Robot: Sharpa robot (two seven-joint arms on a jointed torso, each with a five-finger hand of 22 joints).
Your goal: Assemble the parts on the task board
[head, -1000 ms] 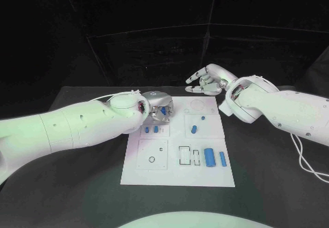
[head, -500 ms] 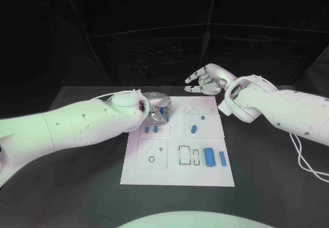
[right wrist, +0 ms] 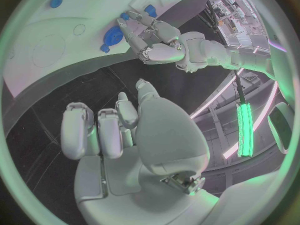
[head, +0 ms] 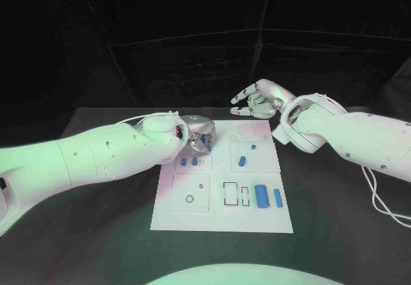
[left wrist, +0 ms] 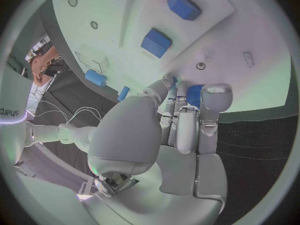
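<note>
My left hand (head: pixel 199 135) hangs over the far-left corner of the flat white plastic task board (head: pixel 224 214), fingers drawn together around a small blue cylindrical part (left wrist: pixel 195 94) pinched at their tips, close above the board's surface. Just nearer me on that board lie two small blue block parts (head: pixel 188 161); all look light, rigid and smooth, so I judge a firm fingertip pinch across the sides suits them best. My right hand (head: pixel 259 100) hovers beyond the board's far edge above the black counter (head: pixel 342 202), fingers loosely curled, holding nothing.
</note>
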